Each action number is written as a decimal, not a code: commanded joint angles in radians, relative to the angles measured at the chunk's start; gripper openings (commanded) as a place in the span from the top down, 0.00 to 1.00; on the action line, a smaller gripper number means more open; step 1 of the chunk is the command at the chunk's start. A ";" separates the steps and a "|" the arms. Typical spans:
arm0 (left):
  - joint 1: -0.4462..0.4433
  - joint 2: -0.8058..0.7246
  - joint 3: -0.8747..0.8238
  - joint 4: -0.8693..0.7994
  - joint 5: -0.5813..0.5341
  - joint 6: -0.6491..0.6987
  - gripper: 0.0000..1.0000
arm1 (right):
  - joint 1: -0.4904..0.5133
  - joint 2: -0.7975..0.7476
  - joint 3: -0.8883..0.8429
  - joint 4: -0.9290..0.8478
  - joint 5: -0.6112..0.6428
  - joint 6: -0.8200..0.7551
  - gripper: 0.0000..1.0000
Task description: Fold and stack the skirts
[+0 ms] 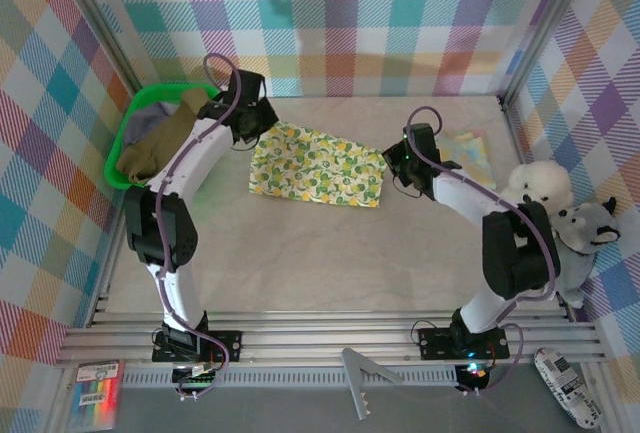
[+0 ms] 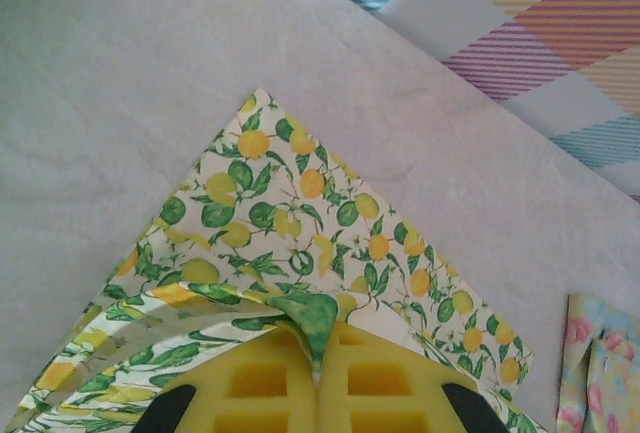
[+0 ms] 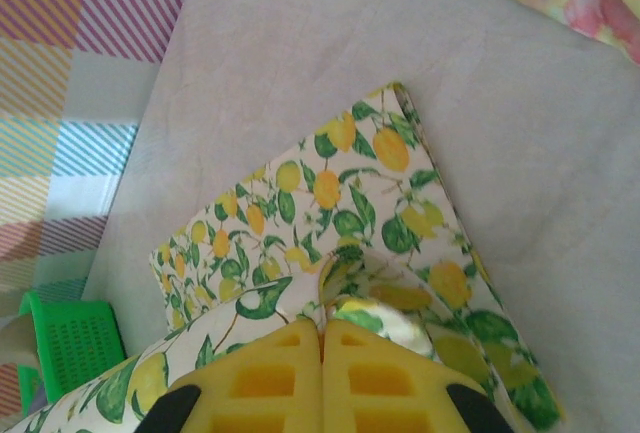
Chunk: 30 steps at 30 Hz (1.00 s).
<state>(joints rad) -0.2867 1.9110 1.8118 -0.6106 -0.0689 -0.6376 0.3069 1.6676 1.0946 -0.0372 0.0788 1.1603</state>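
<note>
The lemon-print skirt (image 1: 315,165) lies spread mid-desk (image 1: 300,253). The left tool (image 2: 320,358) is pressed together, pinching a fold at one end; the right tool (image 3: 322,343) pinches the opposite end. An olive-brown skirt (image 1: 150,151) fills the green basket (image 1: 122,138), partly hidden by the left arm.

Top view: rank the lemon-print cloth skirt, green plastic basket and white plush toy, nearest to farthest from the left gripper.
1. Lemon-print cloth skirt: pinched in the left gripper.
2. Green plastic basket: just to its left.
3. White plush toy: far right edge.
</note>
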 commanded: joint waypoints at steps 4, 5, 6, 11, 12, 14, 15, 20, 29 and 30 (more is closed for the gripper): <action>0.061 0.156 0.133 -0.013 0.027 0.025 1.00 | -0.047 0.123 0.108 -0.010 -0.014 -0.008 1.00; 0.064 0.186 0.155 -0.017 0.038 0.020 1.00 | -0.053 0.143 0.121 -0.011 -0.025 -0.008 1.00; 0.067 0.213 0.175 -0.016 0.049 0.020 1.00 | -0.058 0.166 0.143 -0.013 -0.038 -0.014 1.00; 0.070 0.342 0.236 0.061 0.086 0.028 1.00 | -0.063 0.282 0.231 -0.051 -0.045 -0.041 1.00; 0.070 0.379 0.254 0.079 0.098 0.033 1.00 | -0.066 0.314 0.246 -0.048 -0.050 -0.043 1.00; 0.070 0.462 0.309 0.071 0.118 0.035 1.00 | -0.070 0.380 0.287 -0.060 -0.076 -0.050 1.00; 0.069 0.508 0.346 0.050 0.129 0.037 1.00 | -0.072 0.419 0.321 -0.072 -0.104 -0.063 1.00; 0.056 0.578 0.320 -0.005 0.141 0.017 1.00 | -0.074 0.504 0.375 -0.124 -0.221 -0.102 1.00; 0.025 0.317 -0.333 0.226 0.139 -0.120 1.00 | -0.074 0.368 0.127 -0.139 -0.250 -0.202 1.00; 0.019 0.279 -0.410 0.259 0.152 -0.139 1.00 | -0.074 0.338 0.086 -0.142 -0.249 -0.209 1.00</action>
<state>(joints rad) -0.2516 2.2028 1.5803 -0.3012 0.0742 -0.7067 0.2352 2.0521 1.2804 -0.0711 -0.1589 1.0100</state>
